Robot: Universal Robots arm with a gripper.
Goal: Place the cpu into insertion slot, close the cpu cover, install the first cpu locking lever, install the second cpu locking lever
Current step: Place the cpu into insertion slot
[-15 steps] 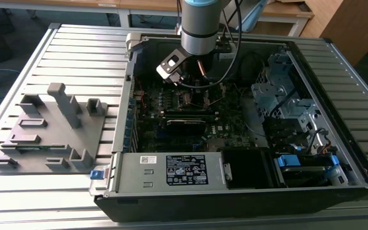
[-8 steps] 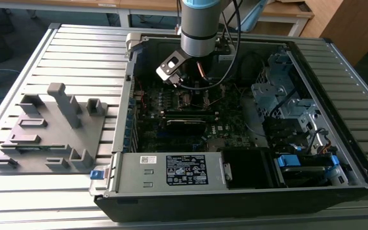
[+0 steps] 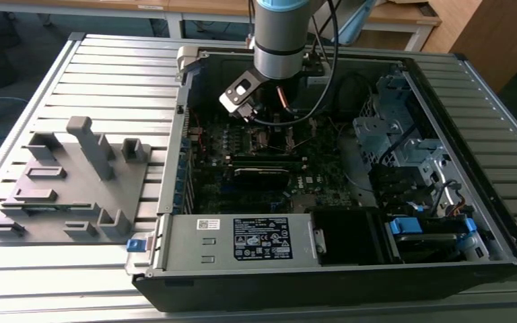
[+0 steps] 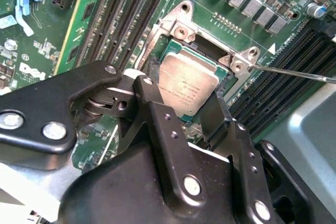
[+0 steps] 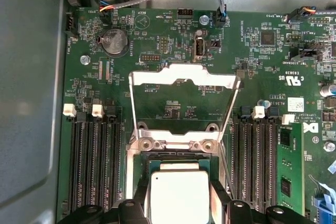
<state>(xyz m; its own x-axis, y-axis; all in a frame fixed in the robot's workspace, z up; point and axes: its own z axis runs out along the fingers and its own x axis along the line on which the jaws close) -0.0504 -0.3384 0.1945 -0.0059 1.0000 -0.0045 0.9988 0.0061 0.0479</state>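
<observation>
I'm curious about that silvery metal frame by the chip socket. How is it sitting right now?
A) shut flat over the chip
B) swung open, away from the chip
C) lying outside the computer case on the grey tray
B: in the first wrist view the cpu cover stands swung back on its hinge, green board showing through its window, and the cpu lies uncovered.

Silver cpu (image 4: 188, 87), green motherboard (image 5: 173, 45), black end effector (image 4: 181, 114).

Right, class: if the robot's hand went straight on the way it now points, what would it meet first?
Most likely the cpu, at the insertion slot directly under the hand; the cpu cover stands open, clear of that line. Gap unclear.
</observation>
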